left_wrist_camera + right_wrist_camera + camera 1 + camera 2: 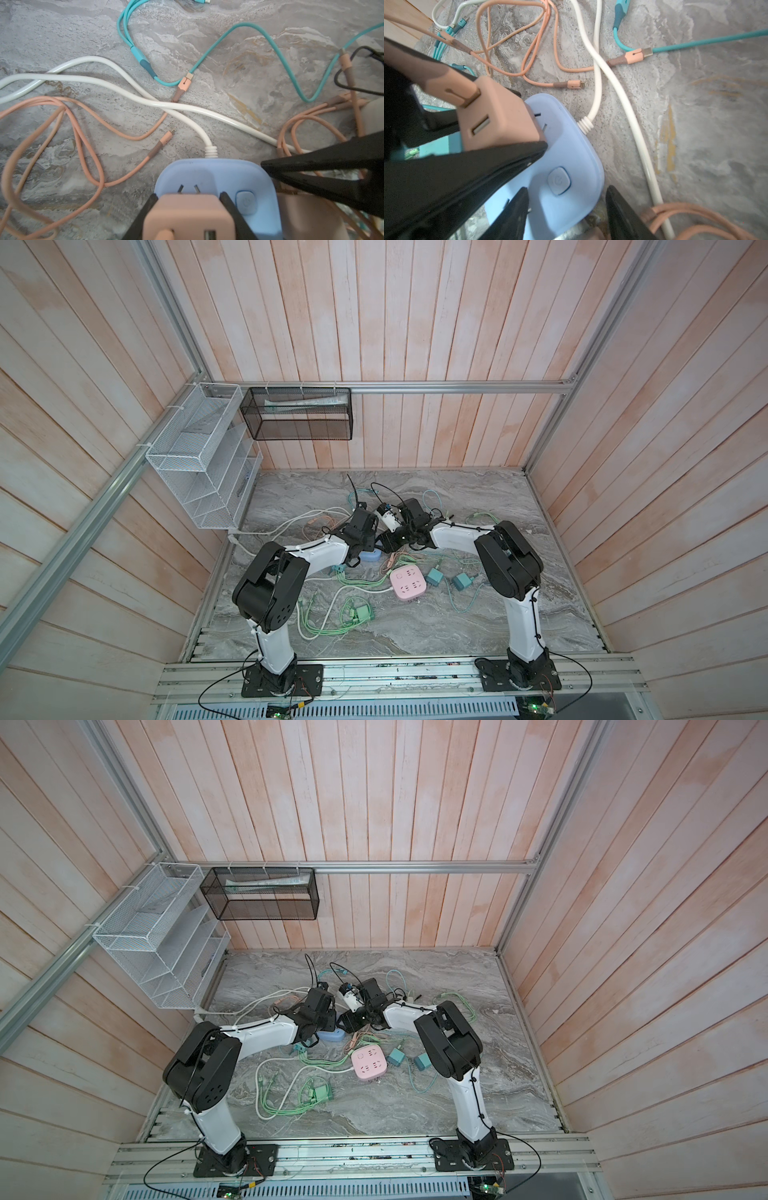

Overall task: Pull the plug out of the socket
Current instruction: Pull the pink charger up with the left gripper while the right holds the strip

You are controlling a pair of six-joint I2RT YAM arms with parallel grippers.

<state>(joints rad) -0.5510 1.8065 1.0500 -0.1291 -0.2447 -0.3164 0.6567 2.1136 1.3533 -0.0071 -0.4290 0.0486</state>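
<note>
Plug (pixel 189 216), a pink block at lower centre of the left wrist view, sits on the blue socket (pixel 207 172), its prongs hidden, with the left gripper (pixel 188 195) clamped on its flat sides. Right gripper (pixel 566 188) stands half open, holding nothing, straddling the socket's end. We judge the plug light, rigid and smooth: grip low on its flat sides.

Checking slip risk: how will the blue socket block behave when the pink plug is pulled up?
The blue socket block looks small and light on the smooth marble tabletop, so it may lift or slide with the pink plug unless pinned. Its white cord lies slack, anchoring little. The left end effector clamps the plug's flat sides, so slipping seems unlikely.
</note>
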